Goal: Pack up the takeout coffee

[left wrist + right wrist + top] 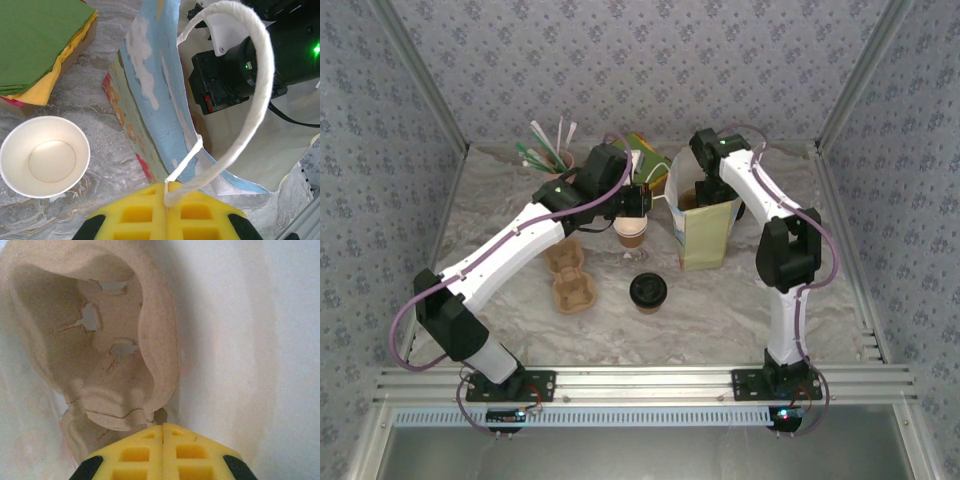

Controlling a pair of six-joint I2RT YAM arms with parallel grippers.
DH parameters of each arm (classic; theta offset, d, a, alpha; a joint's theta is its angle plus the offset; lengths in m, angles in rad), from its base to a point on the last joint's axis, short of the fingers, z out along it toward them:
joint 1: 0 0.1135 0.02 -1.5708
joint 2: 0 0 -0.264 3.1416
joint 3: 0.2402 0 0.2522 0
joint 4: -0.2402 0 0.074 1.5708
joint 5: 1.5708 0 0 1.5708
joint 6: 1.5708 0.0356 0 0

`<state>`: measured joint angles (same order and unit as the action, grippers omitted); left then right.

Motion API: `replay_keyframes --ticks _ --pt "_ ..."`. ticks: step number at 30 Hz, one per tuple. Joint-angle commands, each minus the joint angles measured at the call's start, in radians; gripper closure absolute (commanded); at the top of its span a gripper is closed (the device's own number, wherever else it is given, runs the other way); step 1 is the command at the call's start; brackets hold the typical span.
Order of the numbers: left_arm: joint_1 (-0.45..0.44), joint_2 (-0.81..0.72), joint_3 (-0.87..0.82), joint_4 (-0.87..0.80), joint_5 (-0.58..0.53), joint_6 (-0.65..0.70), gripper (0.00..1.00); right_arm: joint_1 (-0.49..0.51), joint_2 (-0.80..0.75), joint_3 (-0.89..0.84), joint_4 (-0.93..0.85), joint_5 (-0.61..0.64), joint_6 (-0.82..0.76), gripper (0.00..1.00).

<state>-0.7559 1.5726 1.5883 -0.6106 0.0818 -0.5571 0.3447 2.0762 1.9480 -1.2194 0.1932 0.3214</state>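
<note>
Walls [620,60] papered in a pale blue-grey floral print enclosed the surface [720,310] on three sides, with aluminium posts [424,80] at the corners. A wrinkled, marble-patterned covering lay over the surface, and ribbed aluminium rails [640,380] ran along its near edge

One lidded cup [648,290], one open cup [631,233], one bag [708,235], two carriers [570,275], one napkin stack [35,45], one straw holder [552,158].

Even bright overhead light, soft shadows; right wrist view blurred, washed pale up close.
</note>
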Motion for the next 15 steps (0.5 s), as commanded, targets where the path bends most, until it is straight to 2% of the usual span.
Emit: replay_keyframes --ticks 1,15 --pt "-0.007 -0.009 0.027 -0.030 0.002 0.023 1.00 -0.012 0.031 -0.006 -0.002 0.031 0.004 1.00" --pt "-0.010 -0.005 0.030 -0.034 0.005 0.019 1.00 -0.017 0.025 -0.003 0.011 0.038 0.004 1.00"
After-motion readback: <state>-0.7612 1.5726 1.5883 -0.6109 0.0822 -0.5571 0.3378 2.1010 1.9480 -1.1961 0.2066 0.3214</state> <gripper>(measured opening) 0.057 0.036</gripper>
